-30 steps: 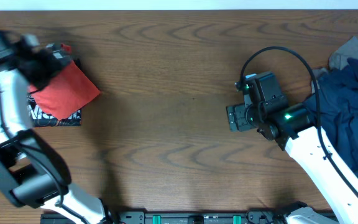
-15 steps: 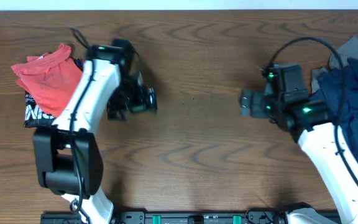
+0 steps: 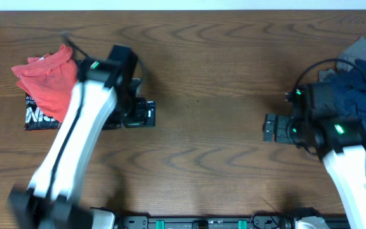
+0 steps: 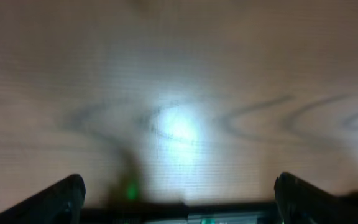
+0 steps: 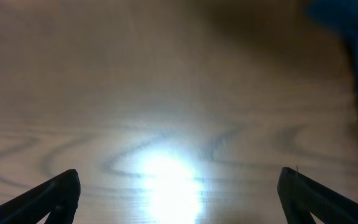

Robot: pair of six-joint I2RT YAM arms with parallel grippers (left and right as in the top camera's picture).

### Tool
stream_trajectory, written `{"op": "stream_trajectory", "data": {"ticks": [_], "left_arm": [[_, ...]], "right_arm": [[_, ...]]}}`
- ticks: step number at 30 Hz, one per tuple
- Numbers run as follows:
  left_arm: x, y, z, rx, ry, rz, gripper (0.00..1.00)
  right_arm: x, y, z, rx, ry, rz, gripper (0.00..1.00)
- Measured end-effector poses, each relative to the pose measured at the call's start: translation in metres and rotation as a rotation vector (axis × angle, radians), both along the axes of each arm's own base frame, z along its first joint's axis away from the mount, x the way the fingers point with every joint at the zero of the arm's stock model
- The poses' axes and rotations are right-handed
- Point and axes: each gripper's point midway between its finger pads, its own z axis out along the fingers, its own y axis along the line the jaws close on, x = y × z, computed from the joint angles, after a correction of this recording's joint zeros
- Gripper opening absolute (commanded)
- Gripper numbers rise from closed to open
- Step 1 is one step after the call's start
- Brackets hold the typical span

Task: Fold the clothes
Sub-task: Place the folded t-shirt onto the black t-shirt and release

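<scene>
The crumpled coral-red T-shirt [image 3: 46, 79] lies far left on the brown wooden worktop [image 3: 202, 63], atop a black printed garment [image 3: 40, 118]. The heaped navy blue garments [image 3: 361, 95] lie far right. The left end effector [image 3: 146, 114] and the right end effector [image 3: 269, 127] stand wide and hold nothing.

Both of the 2 arms are kinda mid-air here. The left arm [image 3: 75, 146] runs diagonally and looks blurry, and the left gripper [image 3: 143, 114] points down with its jaws spread wide and empty. The right arm [image 3: 351, 165] bends inward. The right gripper [image 3: 272, 128] points mostly down, jaws wide apart too, holding nothing.
</scene>
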Motion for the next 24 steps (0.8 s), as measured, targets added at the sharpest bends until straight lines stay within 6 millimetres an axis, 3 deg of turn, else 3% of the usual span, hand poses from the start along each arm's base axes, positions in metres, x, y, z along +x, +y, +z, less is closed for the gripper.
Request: {"op": "stream_trajectory", "data": {"ticks": [5, 9, 18, 24], "left_arm": [[-0.012, 0.011, 0.057, -0.055, -0.437, 0.014, 0.98], [-0.04, 0.024, 0.087, -0.095, -0.733, 0.036, 0.98], [-0.111, 0.044, 0.128, -0.173, -1.117, 0.064, 0.98], [-0.134, 0.05, 0.142, -0.201, -1.233, 0.072, 0.98]], "right_arm": [[-0.011, -0.001, 0.064, 0.042, -0.309, 0.001, 0.99], [-0.029, -0.004, 0.095, 0.068, -0.499, 0.001, 0.99], [-0.05, -0.007, 0.09, 0.072, -0.53, 0.001, 0.99], [-0.057, -0.008, 0.079, 0.065, -0.479, 0.001, 0.99]]}}
